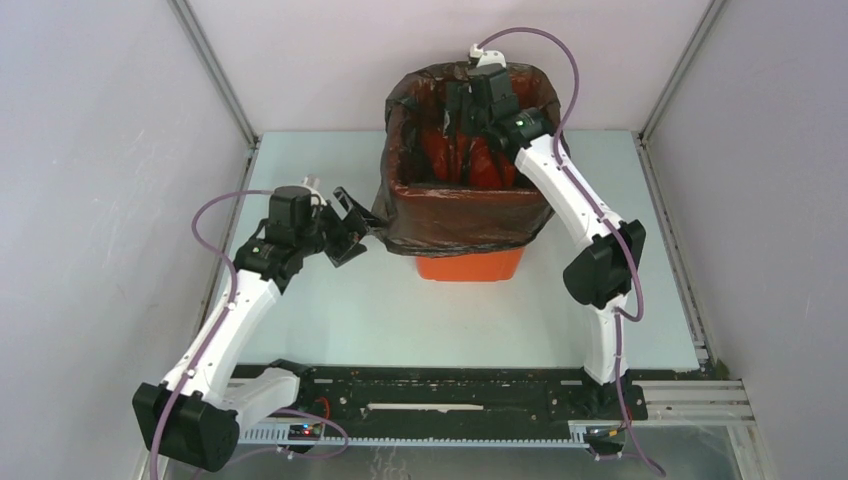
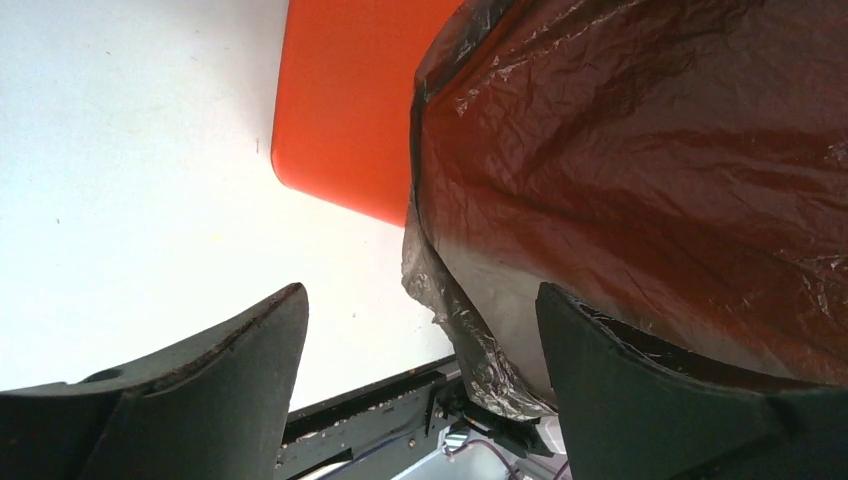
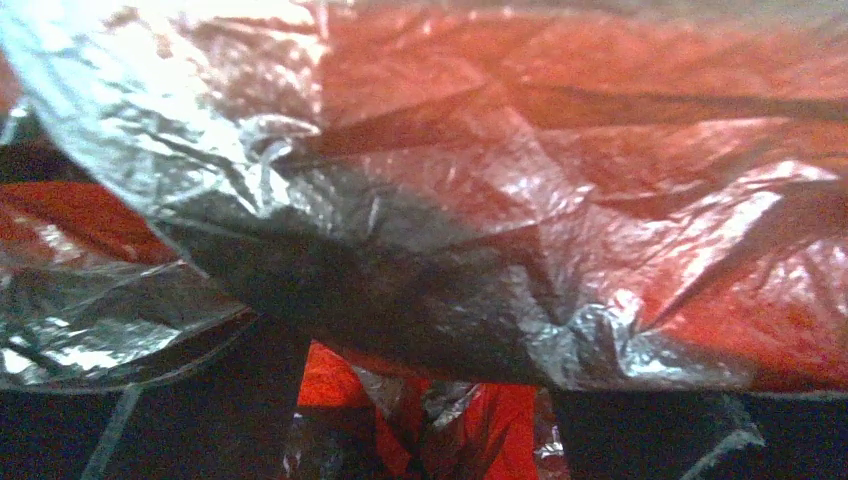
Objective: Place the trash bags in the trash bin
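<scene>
The orange trash bin point(image 1: 470, 266) stands at the table's back middle. The black trash bag point(image 1: 465, 215) lines it and drapes over its rim, down most of the outer walls. My left gripper point(image 1: 345, 225) is open beside the bin's left front corner, level with the bag's hanging hem. In the left wrist view the gripper point(image 2: 420, 300) has its jaws wide apart, with the bag point(image 2: 640, 150) and bin wall point(image 2: 350, 100) just ahead. My right gripper point(image 1: 466, 108) reaches down inside the bin at its far side. In the right wrist view the gripper point(image 3: 425, 420) has its jaws apart amid bag film point(image 3: 500, 150).
White walls with metal posts enclose the table on the left, back and right. A black rail point(image 1: 440, 395) with the arm bases runs along the near edge. Purple cables loop above both arms.
</scene>
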